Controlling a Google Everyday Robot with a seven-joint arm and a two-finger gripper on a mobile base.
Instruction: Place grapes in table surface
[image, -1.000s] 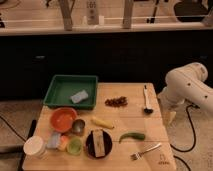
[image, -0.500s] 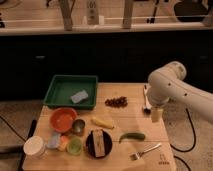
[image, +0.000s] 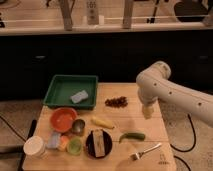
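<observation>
Your arm has swung in toward the grapes; the claw hangs spread, right of them. Centre it over them before you descend.

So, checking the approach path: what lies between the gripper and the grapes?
In the camera view, only bare table surface lies between the gripper, right of them, and the grapes.

Arm moved in over table, tool now nr grapes
</observation>
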